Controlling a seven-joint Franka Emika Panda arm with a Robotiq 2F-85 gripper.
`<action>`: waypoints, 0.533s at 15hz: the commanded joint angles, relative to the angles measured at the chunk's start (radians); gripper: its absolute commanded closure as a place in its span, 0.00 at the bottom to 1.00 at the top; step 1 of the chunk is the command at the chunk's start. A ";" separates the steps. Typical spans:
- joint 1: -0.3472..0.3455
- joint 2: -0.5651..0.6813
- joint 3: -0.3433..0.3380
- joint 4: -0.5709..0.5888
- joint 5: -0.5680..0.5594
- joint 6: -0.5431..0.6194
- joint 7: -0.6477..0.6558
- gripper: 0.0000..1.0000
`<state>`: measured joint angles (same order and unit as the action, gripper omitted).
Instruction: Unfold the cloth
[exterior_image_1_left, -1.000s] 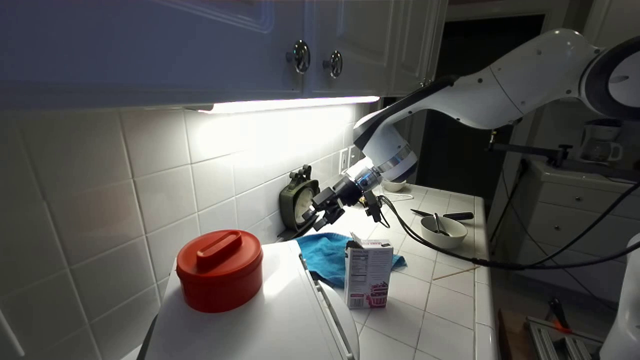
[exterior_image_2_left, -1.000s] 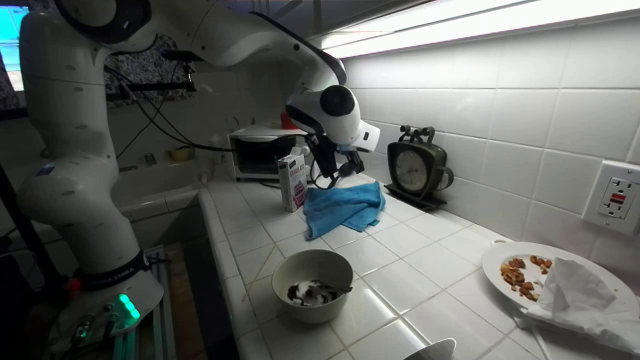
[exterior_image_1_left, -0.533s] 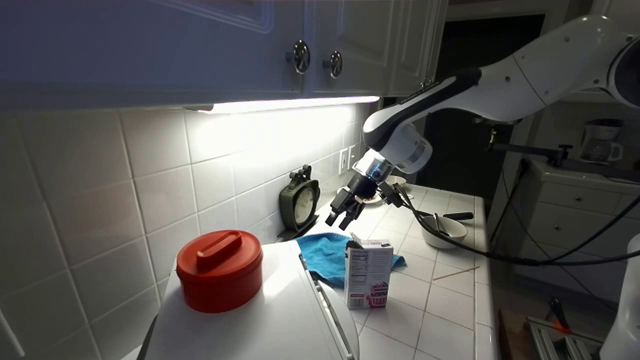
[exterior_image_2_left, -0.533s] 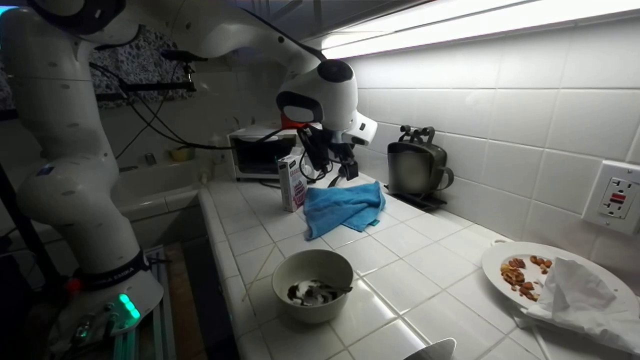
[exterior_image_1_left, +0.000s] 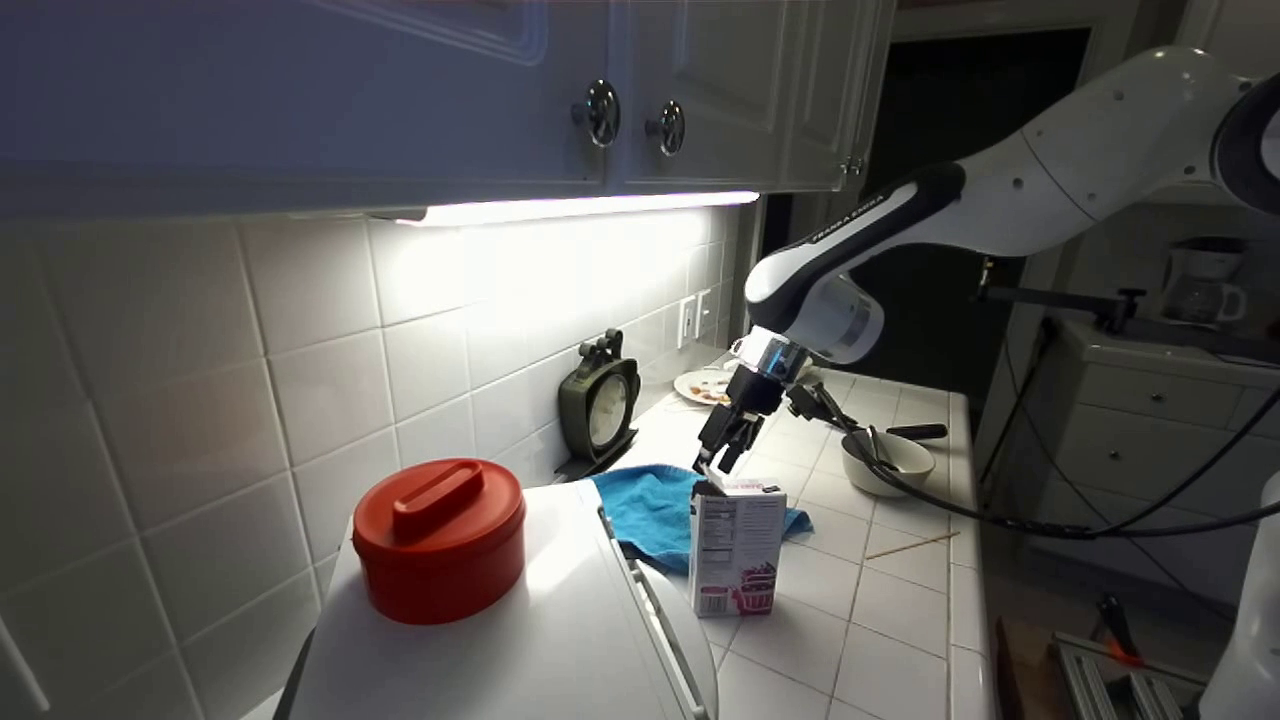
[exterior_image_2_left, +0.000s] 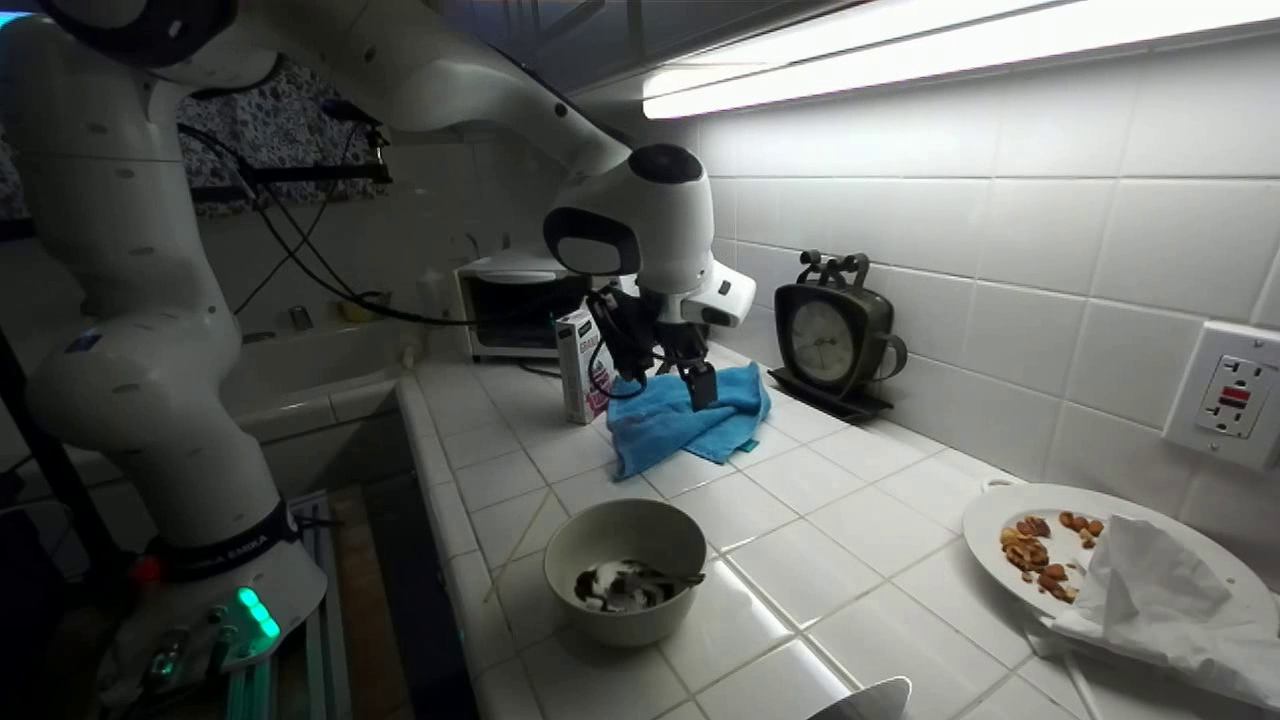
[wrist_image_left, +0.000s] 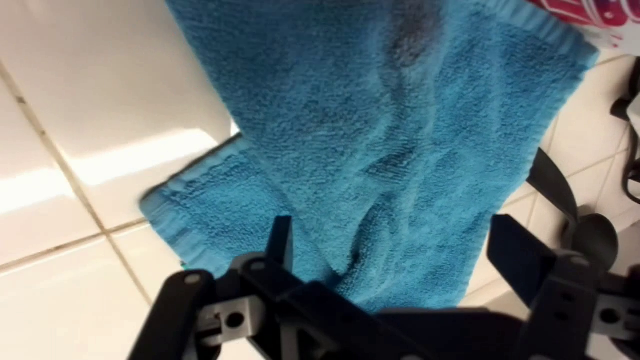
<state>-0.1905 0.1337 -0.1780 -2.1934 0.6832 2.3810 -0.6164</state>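
Observation:
The blue cloth (exterior_image_1_left: 640, 508) lies folded and rumpled on the white tiled counter. In an exterior view it is partly behind a box; in an exterior view its near edge and a folded corner show (exterior_image_2_left: 655, 428). In the wrist view the cloth (wrist_image_left: 345, 120) fills the middle, with an upper layer folded over a lower corner and wrinkles down its centre. My gripper (wrist_image_left: 392, 222) is open with nothing between its fingers, pointing down above the cloth. In both exterior views the gripper (exterior_image_1_left: 714, 466) (exterior_image_2_left: 688, 388) hangs over the cloth, apparently apart from it.
A white and pink box (exterior_image_1_left: 738, 555) stands against the cloth. A toaster oven (exterior_image_1_left: 520, 610) bears a red container (exterior_image_1_left: 440, 545). A green clock (exterior_image_2_left: 830, 335) stands by the wall. A bowl (exterior_image_2_left: 625, 570) and a plate (exterior_image_2_left: 1010, 500) with nuts stand nearby. Dark utensils (wrist_image_left: 555, 185) lie beside the cloth.
My gripper has moved away from the wall and toaster oven side, turned to point more steeply down, and come lower over the cloth. The cloth and the box have not moved.

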 joint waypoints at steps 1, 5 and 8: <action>-0.023 -0.006 -0.004 -0.032 -0.100 0.072 0.011 0.00; -0.043 0.014 0.000 -0.037 -0.192 0.153 -0.004 0.00; -0.061 0.045 0.011 -0.027 -0.200 0.212 -0.049 0.00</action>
<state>-0.2269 0.1528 -0.1857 -2.2232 0.5086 2.5374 -0.6269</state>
